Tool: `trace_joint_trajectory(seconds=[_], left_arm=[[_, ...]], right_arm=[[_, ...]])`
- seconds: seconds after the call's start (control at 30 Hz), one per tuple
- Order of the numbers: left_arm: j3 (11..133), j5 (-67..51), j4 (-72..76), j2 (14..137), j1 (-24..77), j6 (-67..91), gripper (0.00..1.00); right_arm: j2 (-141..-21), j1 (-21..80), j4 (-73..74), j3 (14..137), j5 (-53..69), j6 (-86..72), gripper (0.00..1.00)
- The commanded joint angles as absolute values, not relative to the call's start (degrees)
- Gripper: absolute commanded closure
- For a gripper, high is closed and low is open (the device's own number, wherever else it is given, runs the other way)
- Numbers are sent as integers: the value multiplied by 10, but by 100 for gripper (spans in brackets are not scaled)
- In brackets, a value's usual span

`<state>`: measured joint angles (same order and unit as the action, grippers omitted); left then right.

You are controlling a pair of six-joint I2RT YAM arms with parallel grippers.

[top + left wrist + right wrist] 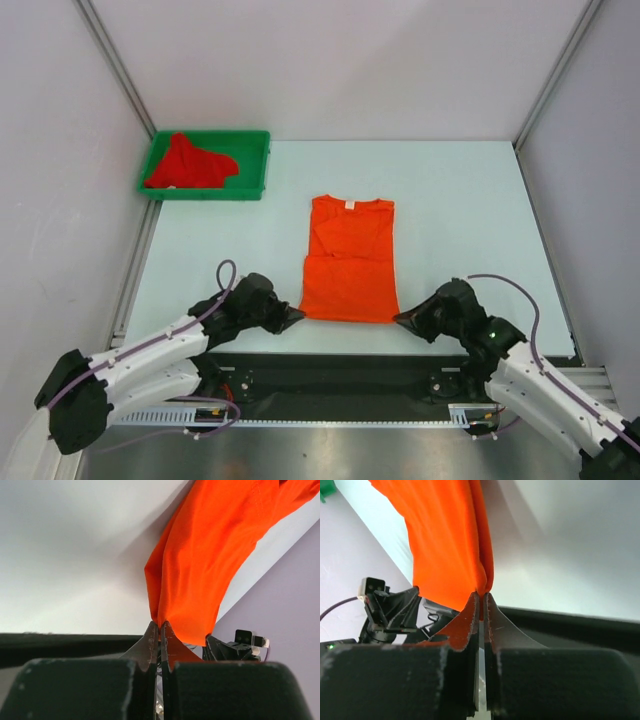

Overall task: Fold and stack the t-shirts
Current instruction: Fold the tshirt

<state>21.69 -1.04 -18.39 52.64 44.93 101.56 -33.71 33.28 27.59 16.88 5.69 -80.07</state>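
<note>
There are 2 t-shirts, 1 tray, 2 arms and 2 grippers. The orange t-shirt (349, 262) lies flat in the middle of the table (460, 210) as a narrow oblong, its collar and 1 small white neck label (351, 205) on the far side and its hem toward the arm bases. The red t-shirt (190, 162) sits crumpled inside the green tray (205, 193) at the far left corner of the table, well apart from the orange one. The left arm (150, 355) reaches low and forward from the near left, its left gripper (297, 317) at the near left corner of the orange hem. The right arm (540, 385) mirrors it from the near right, with the right gripper (400, 319) at the near right corner. In the left wrist view the 2 fingers are pressed together with a fold of orange cloth (210, 555) nipped between their tips, and the cloth rises from them in a draped ridge. The right wrist view shows the same: fingers closed tight on a pinch of the orange fabric (445, 535), with the other gripper visible beyond it. The tabletop is a pale, smooth, matte surface with a dark strip along its near edge. Plain pale walls (330, 60) close it in on 3 sides, with slim metal frame posts (115, 60) running up at the corners.
</note>
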Motion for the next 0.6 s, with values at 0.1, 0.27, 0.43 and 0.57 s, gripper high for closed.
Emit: trace_joint_trajectory(seconds=[0.1,0.27,0.43,0.57], left_arm=[[265,49,-287,516,457,981,100],[419,86,-310,613,408,799,100],[588,103,-272,748,328,662,100],[688,67,-250,858,285,594,100]], right_arm=[[-326,356,367,203,5,-818,100],[-470,226,293,293,75,-678,100],[-628,142,225,417,115,-557,100],[-771,112,180,524,153,-534,100]])
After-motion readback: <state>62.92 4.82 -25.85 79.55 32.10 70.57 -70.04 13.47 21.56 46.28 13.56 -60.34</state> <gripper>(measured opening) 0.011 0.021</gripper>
